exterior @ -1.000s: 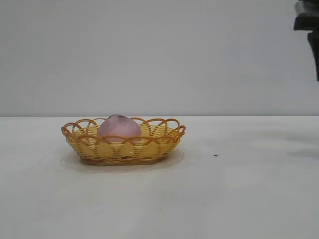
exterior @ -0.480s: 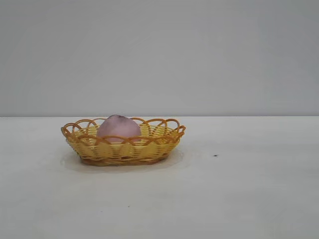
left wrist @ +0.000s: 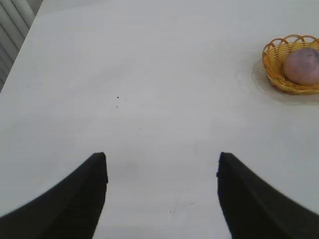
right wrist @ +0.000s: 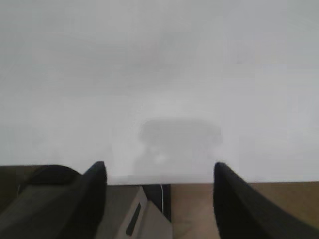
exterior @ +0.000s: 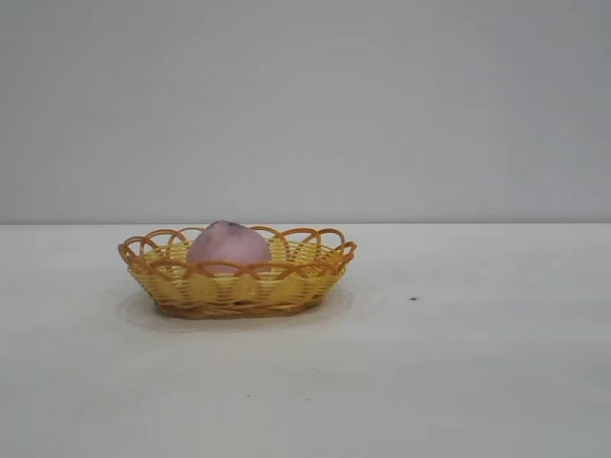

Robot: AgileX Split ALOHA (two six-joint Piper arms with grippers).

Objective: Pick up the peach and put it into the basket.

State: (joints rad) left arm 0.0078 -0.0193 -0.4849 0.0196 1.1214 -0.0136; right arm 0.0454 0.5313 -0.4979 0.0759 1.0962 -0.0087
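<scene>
- Peach (exterior: 228,246) resting inside basket (exterior: 286,286), toward its left end; basket standing on surface (exterior: 458,372), well clear of its edges
- Left hand (left wrist: 162,172) hovering over bare surface, well apart from basket; fingers (left wrist: 94,174) spread wide, gripping nothing
- Right hand (right wrist: 159,179) poised near an edge of surface, likewise spread and empty; neither hand visible from exterior view
- Placing step judged done; nothing left but parking both arms, leaving basket undisturbed
</scene>
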